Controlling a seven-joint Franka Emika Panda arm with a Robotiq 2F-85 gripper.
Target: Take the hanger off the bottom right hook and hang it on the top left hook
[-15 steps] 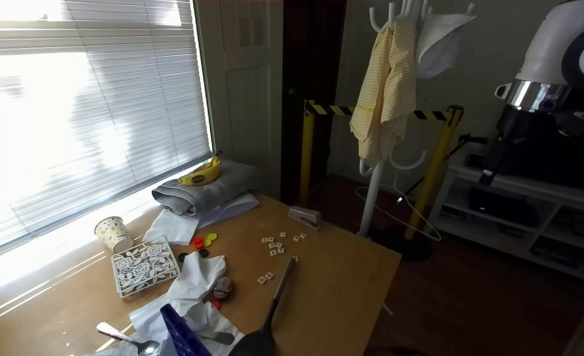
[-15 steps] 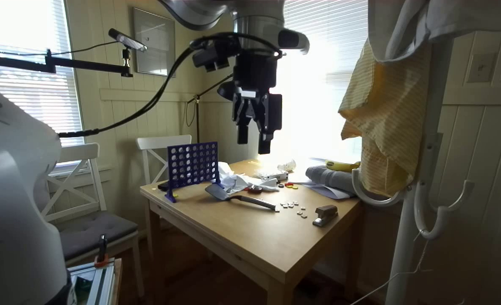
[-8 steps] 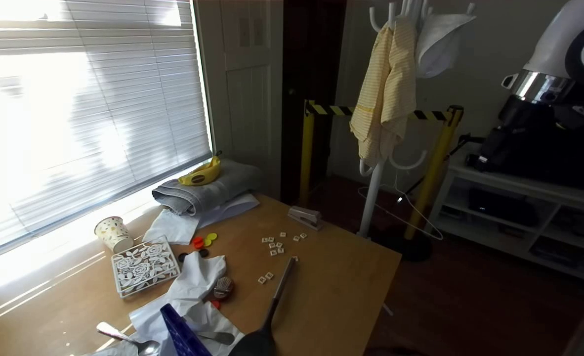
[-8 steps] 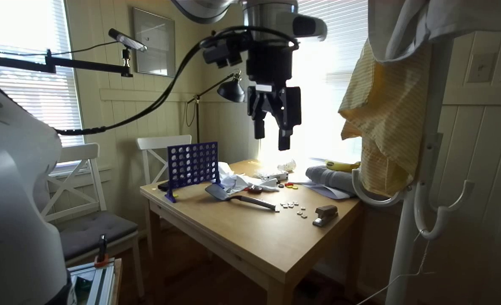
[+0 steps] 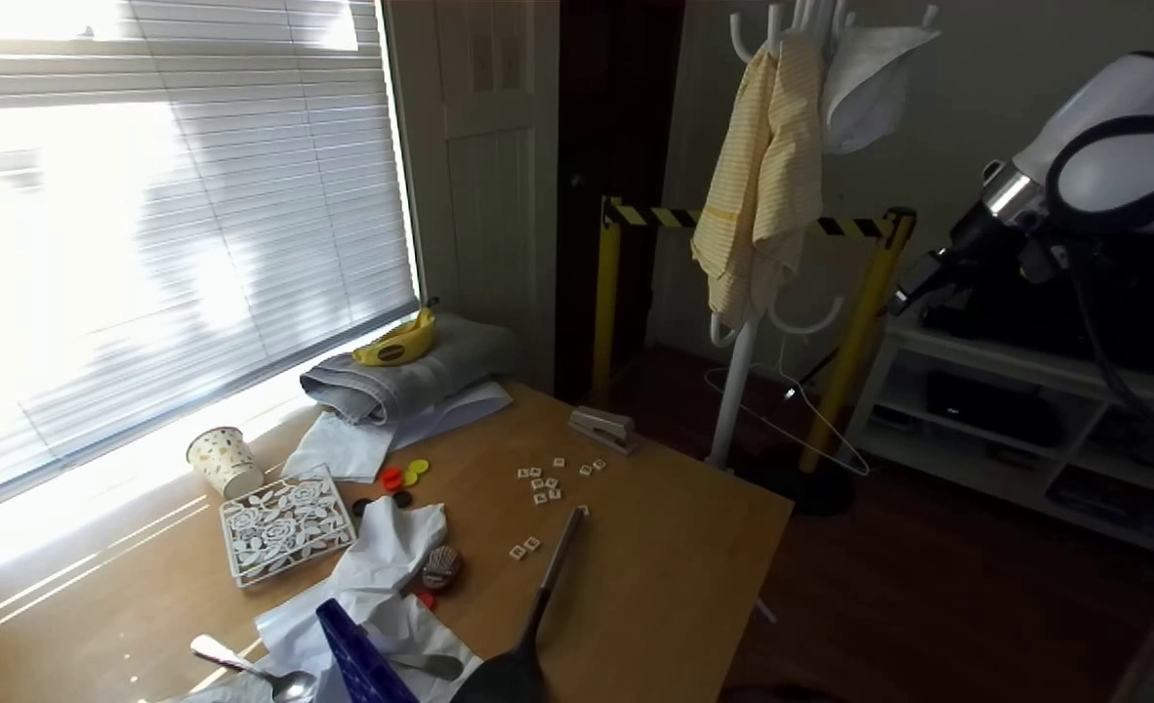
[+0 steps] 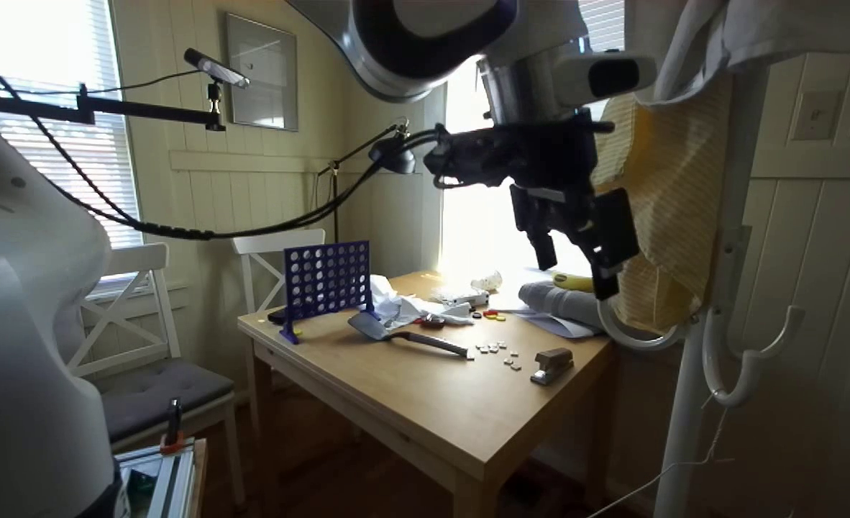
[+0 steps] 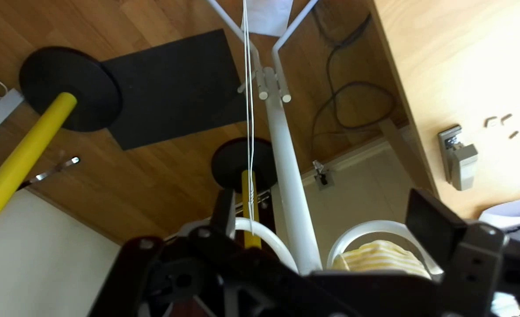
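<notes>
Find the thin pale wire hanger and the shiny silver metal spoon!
Thin pale wire hanger (image 7: 248,114), wrist view: its long wires.
Shiny silver metal spoon (image 5: 233,658), in an exterior view: its handle.

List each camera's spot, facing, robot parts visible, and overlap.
In an exterior view: near the coat stand, facing table and window; arm, gripper.
In an exterior view: above table height, facing yellow cloth; arm, gripper at right.
Wrist view: on the arm's end, looking down at floor; fingers at bottom.
All share coat stand and hanger.
</notes>
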